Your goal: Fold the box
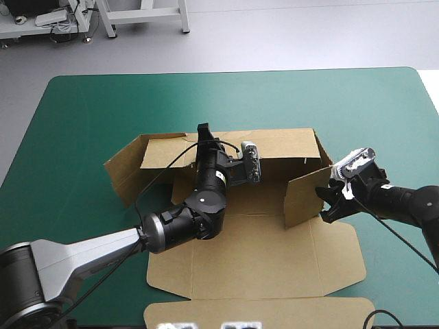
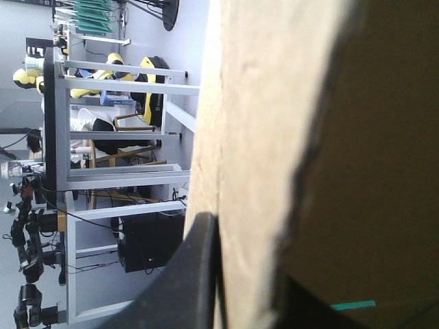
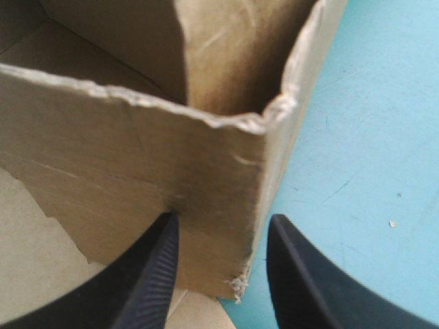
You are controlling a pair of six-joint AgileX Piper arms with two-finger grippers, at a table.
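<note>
The teal-green table [image 1: 82,110] is carrying the box [image 1: 267,257] at its middle, with the back and right walls standing and the lid lying flat nearer the robot. The left gripper [image 1: 203,134] is clamping the back wall's top edge between its fingers. The right gripper [image 3: 223,221] is standing spread, with the right wall's corner between its fingers, perhaps brushing one. Wall-raising seems under way. Next, the right wall likely needs pressing inward while the back wall is being held upright.
</note>
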